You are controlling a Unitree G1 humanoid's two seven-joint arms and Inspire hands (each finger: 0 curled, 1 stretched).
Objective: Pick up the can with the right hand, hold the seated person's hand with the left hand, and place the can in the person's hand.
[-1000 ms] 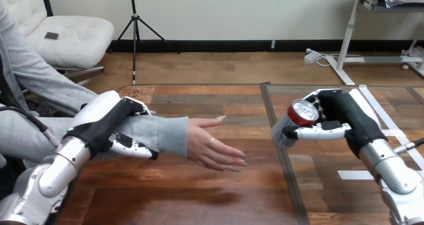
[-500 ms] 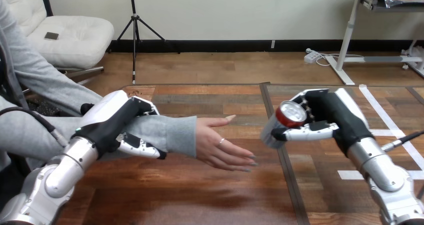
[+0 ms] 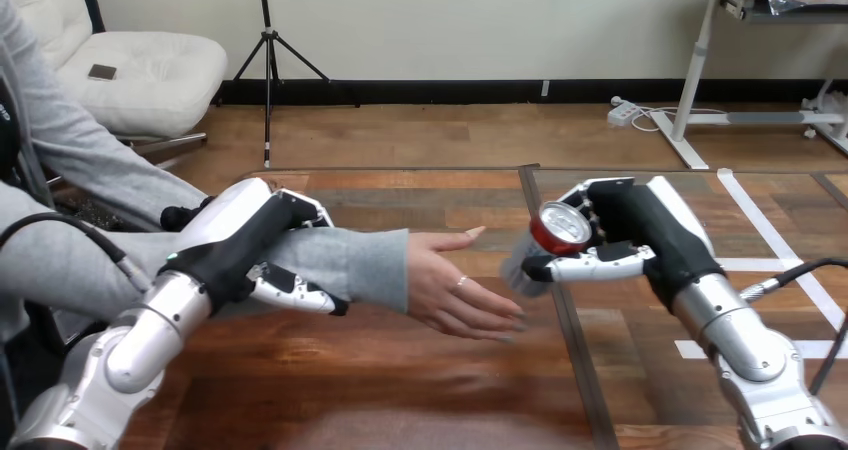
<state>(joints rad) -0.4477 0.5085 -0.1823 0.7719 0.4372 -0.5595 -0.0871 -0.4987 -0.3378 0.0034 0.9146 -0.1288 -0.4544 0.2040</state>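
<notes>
Now closer. Over the last second the can (image 3: 560, 228) has travelled toward 9 o'clock. The person's hand (image 3: 455, 288) has come out toward 3 o'clock, with my left hand (image 3: 250, 238) riding along on the arm. The gap between them has nearly closed: the can hangs just at 2 o'clock of the person's hand, clear of the surface (image 3: 400, 390). I cannot tell whether they touch yet.

My reading is that pick-up and hold are done, and what remains is to set the can into the palm and let go.

Pose:
- **Right hand** (image 3: 640, 232): wrapped round the can, thumb across the near side. The can is tipped over with its silver top facing me. The arm enters from 5 o'clock.
- **Left hand:** fingers over the person's forearm (image 3: 350, 265), thumb beneath, clasping the sleeve short of the wrist. The arm enters from 7 o'clock.
- **Person's hand:** open, thumb raised.
</notes>
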